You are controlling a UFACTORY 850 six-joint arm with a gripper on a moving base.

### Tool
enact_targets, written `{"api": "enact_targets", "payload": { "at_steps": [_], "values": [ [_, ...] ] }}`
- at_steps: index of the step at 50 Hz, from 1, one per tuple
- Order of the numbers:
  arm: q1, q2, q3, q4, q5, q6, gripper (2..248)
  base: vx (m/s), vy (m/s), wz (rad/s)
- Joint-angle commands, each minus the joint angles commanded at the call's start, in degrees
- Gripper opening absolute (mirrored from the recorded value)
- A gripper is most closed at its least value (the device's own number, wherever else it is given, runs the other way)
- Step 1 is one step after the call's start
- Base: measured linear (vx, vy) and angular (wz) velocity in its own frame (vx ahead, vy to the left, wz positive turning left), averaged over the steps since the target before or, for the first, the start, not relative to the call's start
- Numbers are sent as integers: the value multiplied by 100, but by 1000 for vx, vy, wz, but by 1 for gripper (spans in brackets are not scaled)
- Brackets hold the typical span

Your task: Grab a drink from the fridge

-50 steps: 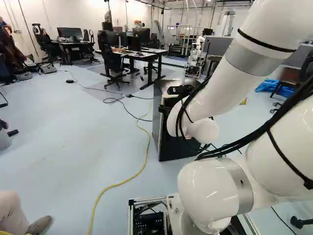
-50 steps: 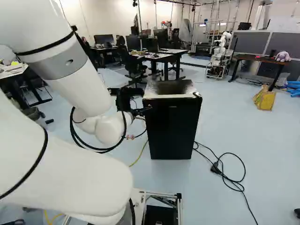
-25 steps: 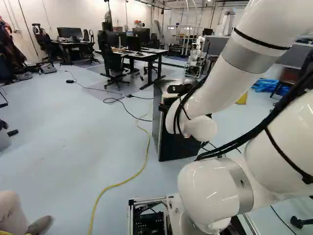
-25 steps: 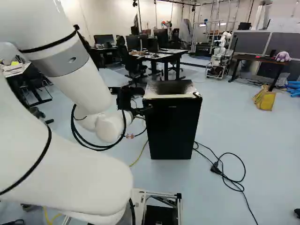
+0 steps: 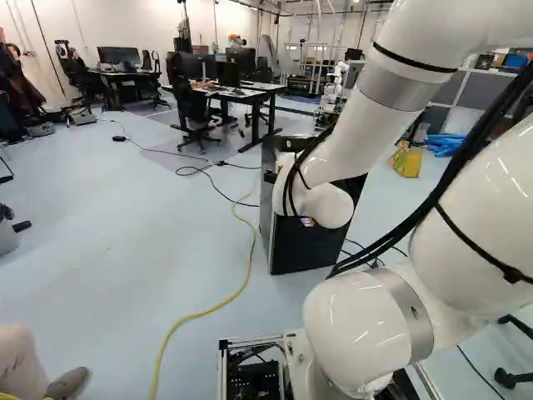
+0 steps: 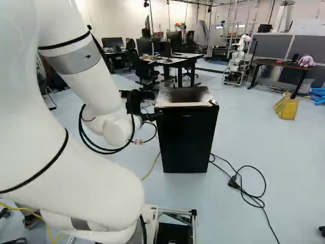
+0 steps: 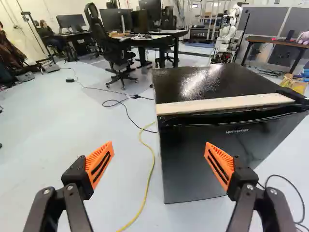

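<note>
The gripper (image 6: pixel 154 116) stands wide, its orange pads (image 7: pixel 99 164) well apart. Taking twelve as straight ahead of it, the black fridge (image 7: pixel 198 159) is near at one o'clock, door closed; a yellow cable (image 7: pixel 148 181) runs across the floor around twelve. Farther off, a desk (image 7: pixel 171 33) stands at twelve, another robot (image 7: pixel 227 34) at one.

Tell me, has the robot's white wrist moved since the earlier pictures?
Yes. In the left base view, the wrist has shifted left and slightly up against the front of the black fridge, which stands where it was.
</note>
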Motion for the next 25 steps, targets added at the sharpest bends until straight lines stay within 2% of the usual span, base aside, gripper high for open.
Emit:
{"api": "enact_targets", "payload": {
  "at_steps": [25],
  "values": [
    [421, -805, -542, 526, 408, 0, 247, 0, 0, 0]
  ]
}}
